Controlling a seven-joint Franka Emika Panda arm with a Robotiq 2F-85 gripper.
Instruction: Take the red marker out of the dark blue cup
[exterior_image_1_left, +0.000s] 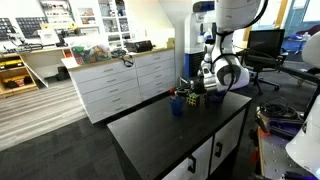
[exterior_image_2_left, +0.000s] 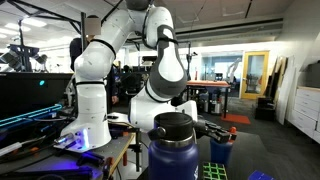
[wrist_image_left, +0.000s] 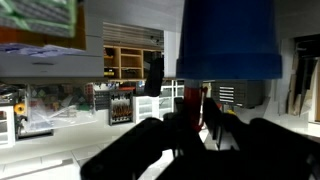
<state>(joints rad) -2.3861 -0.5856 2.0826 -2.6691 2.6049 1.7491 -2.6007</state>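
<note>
The wrist view stands upside down. In it the dark blue cup (wrist_image_left: 228, 40) fills the top, and the red marker (wrist_image_left: 192, 97) sticks out of its mouth toward me. My gripper (wrist_image_left: 190, 122) has its dark fingers pressed against the marker on both sides, just outside the cup's rim, so it looks shut on it. The marker's far end is hidden inside the cup. In both exterior views the gripper (exterior_image_1_left: 192, 92) (exterior_image_2_left: 212, 130) hangs right above the cup (exterior_image_1_left: 177, 104) (exterior_image_2_left: 222, 152) at the far end of the black table (exterior_image_1_left: 170, 135).
A multicoloured cube (exterior_image_1_left: 194, 99) stands beside the cup. A big dark bottle (exterior_image_2_left: 172, 148) blocks the foreground in an exterior view, with a green cube (exterior_image_2_left: 213, 172) and a violet-blue block (exterior_image_2_left: 260, 177) near it. White drawers (exterior_image_1_left: 120, 85) stand behind the table.
</note>
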